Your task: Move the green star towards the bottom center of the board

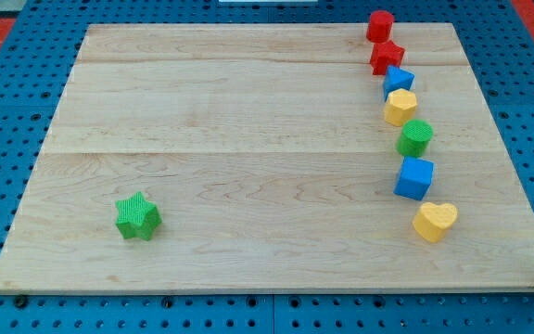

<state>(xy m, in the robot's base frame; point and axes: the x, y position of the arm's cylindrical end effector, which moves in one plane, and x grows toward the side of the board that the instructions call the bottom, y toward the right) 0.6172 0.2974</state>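
at the view's bottom left sits the green star (pixel 137 217), far from bottom center; you still must push it right; only a bit of the tip shows, at the lower right edge

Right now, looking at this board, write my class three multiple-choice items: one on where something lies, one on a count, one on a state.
1. Where is the green star?
A. the view's lower left
B. the view's top right
C. the board's middle

2. How many blocks are on the board?
A. six
B. eight
C. ten

3. Is my tip touching the star?
A. yes, from the left
B. yes, from above
C. no, it is far from the star

Key: 1 A, it sits alone near the lower left corner. 2 B, seven form a curved line at the right, plus the star. 3 C, the tip only just shows at the view's lower right edge.
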